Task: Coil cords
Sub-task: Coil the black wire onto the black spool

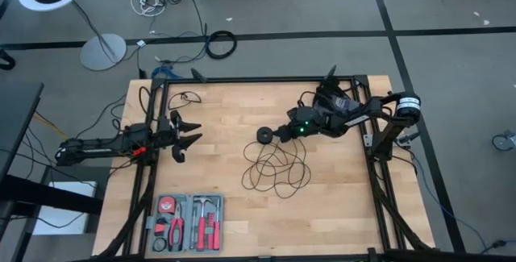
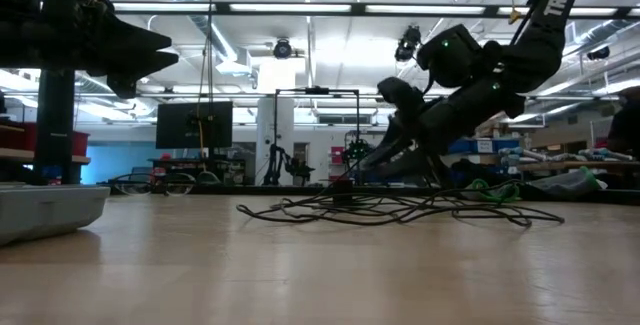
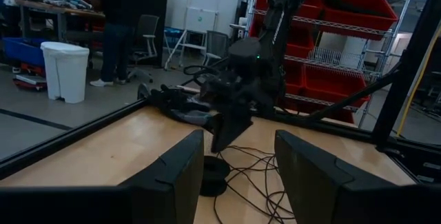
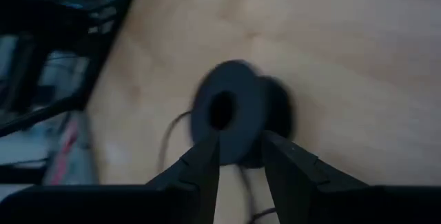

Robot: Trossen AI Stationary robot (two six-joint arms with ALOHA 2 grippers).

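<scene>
One cord point(image 1: 278, 165) lies in a loose tangle of loops near the middle of the worktop point(image 1: 234, 117), its single round puck point(image 1: 264, 134) at about eleven o'clock from the heap. The right claw point(image 1: 278, 132) is down at the puck, fingers either side of its edge, not yet gripping it. The left claw point(image 1: 190, 132), over at nine o'clock, hangs spread and empty. One tool case point(image 1: 187, 222) sits at seven o'clock.

A thin black cord point(image 1: 276, 168) lies in loose tangled loops on the surface point(image 1: 226, 117), its round puck point(image 1: 264, 134) beside them.
</scene>
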